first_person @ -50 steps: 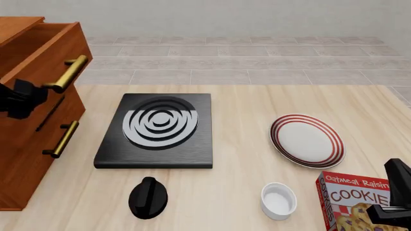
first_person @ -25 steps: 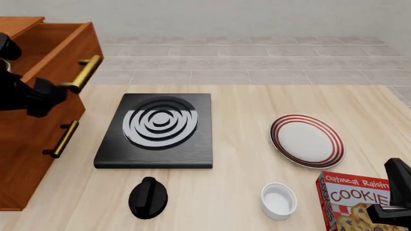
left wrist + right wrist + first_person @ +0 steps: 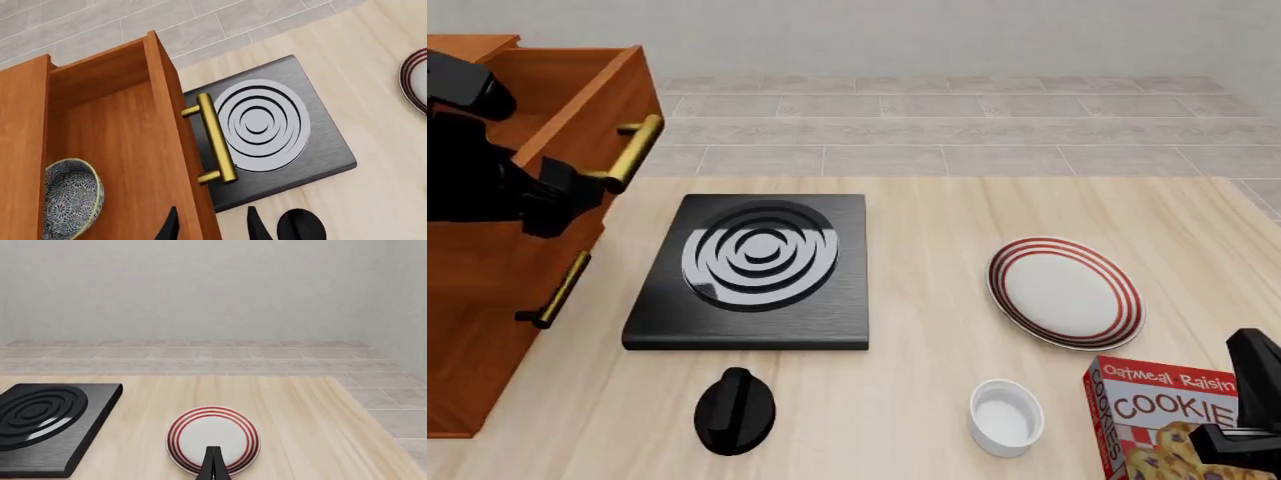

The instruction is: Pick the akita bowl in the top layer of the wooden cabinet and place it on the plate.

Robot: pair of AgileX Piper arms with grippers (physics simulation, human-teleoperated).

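The wooden cabinet [image 3: 481,300] stands at the table's left, and its top layer [image 3: 574,90] is pulled out. The akita bowl [image 3: 70,197] lies tilted inside that drawer in the left wrist view; the front view hides it. My left gripper [image 3: 212,220] is open. Its fingertips [image 3: 172,222] straddle the drawer's front board just short of the brass handle [image 3: 215,140]. The plate [image 3: 1065,292] rests on the table to the right. My right gripper [image 3: 213,462] is shut and empty, hovering near the plate [image 3: 213,436].
A black stove slab [image 3: 754,270] lies in front of the cabinet. Near the front edge sit a black knob-like object [image 3: 734,410] and a white little cup [image 3: 1006,417]. A cookie box [image 3: 1161,420] stands by my right arm [image 3: 1257,375].
The top drawer has slid further out to the right, and my left gripper has moved along with its handle. The right arm has stayed still.
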